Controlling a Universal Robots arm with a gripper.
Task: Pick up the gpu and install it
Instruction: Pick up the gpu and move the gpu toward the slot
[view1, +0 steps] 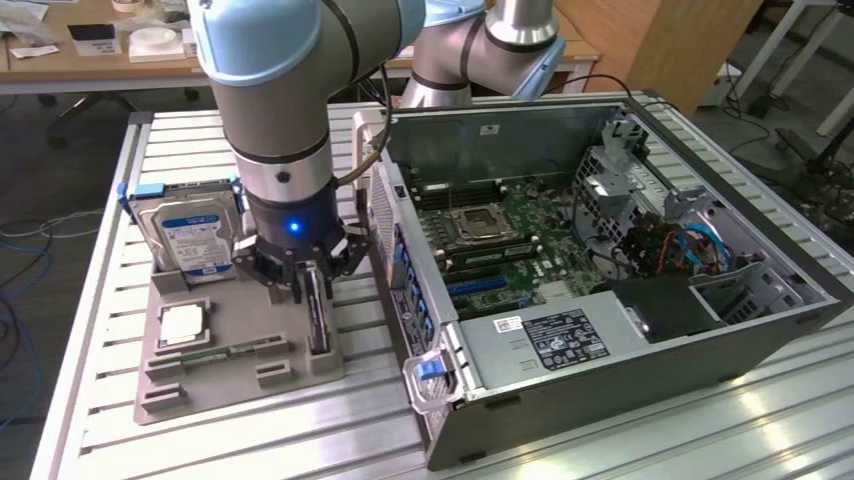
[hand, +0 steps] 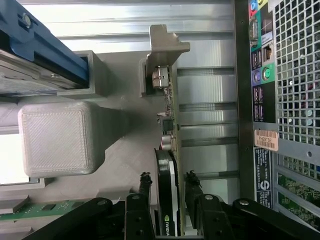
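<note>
We're on the pick-up step: the gpu (view1: 319, 325) stands on edge in its slot on the grey holder tray (view1: 227, 335), lower left of the exterior view, just beside the open computer case (view1: 747, 330), so it's not installed yet. The claw (hand: 168, 179) sits low over it, released, its fingers (hand: 145, 182) straddling the card with a sliver of gap on each side. We reckon the grab needs a square pinch on both faces, since a card this thin could tip in the slot.
</note>
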